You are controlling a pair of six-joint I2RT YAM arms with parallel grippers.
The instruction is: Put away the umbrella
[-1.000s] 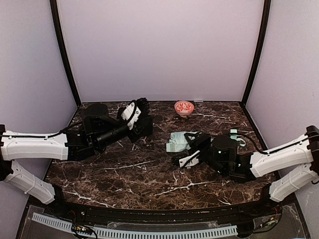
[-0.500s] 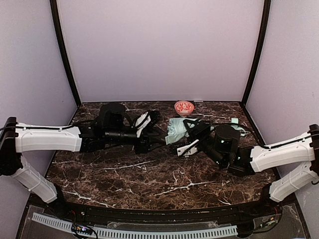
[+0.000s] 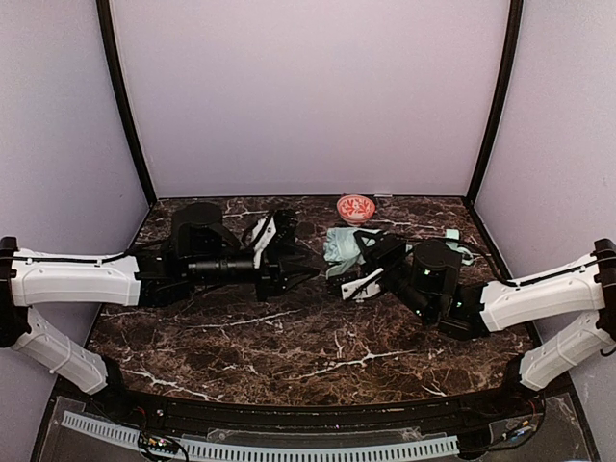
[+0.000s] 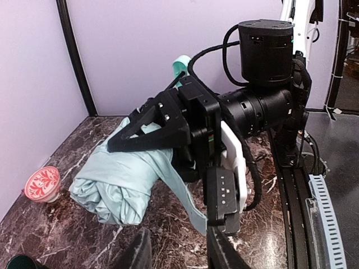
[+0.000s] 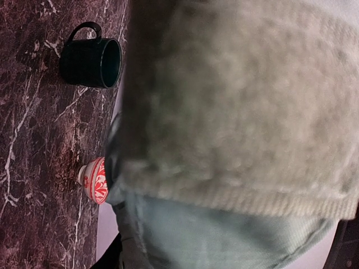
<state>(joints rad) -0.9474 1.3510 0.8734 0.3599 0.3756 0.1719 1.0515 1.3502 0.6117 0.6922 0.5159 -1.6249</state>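
Note:
The umbrella (image 3: 339, 246) is a bundle of pale mint-green fabric near the table's middle; its fabric (image 4: 120, 179) hangs from my right gripper in the left wrist view, with a loose strap (image 4: 193, 204) trailing down. Its handle (image 3: 452, 234) pokes out behind the right wrist. My right gripper (image 3: 356, 260) is shut on the umbrella, whose blurred fabric (image 5: 235, 112) fills the right wrist view. My left gripper (image 3: 296, 262) is open just left of the umbrella, and its fingers (image 4: 221, 252) flank the strap's tip without holding it.
A red-and-white bowl (image 3: 355, 207) stands at the back centre, also in the left wrist view (image 4: 42, 184) and the right wrist view (image 5: 95, 179). A dark green mug (image 5: 92, 61) stands on the marble table (image 3: 289, 337). Purple walls enclose three sides.
My right gripper has carried the umbrella up and toward the back. My left gripper has swung from the back left in toward the umbrella and now faces it.

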